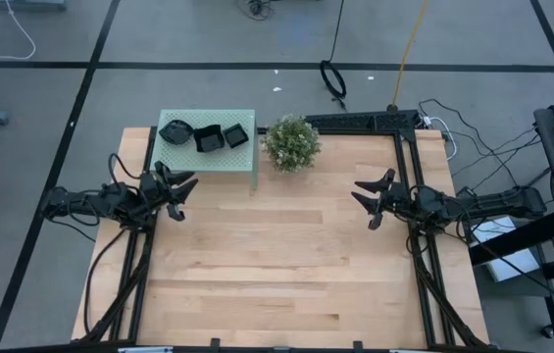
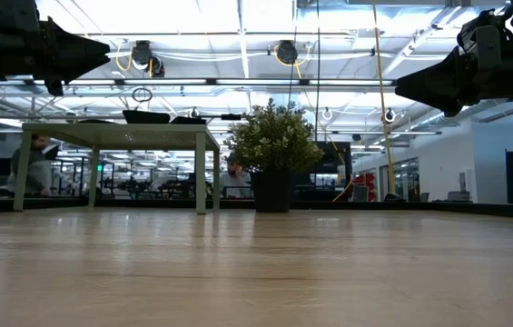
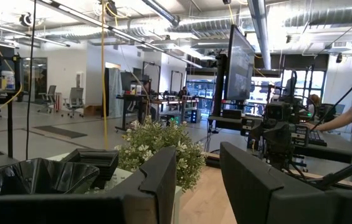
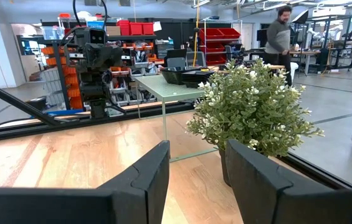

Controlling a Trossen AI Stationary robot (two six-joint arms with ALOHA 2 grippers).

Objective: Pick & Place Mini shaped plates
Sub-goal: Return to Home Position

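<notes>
In the high view the mini shaped plates sit in three small black piles on the pale green shelf, upper left of centre; we see none on the wooden table. We judge them light, stiff and glossy, so slippery and apt to chip, and best taken by a rim, one finger inside and one outside. The wavy-rimmed pile at the shelf's left would likely give a less even hold than the square ones.

The left gripper hovers just below the shelf's lower left corner, partly open and holding nothing. The right gripper, right of centre, is likewise partly open and bare.

The potted plant crowds the shelf's right edge — an approach from below looks freer to us, with the wide lower table open between the arms.
</notes>
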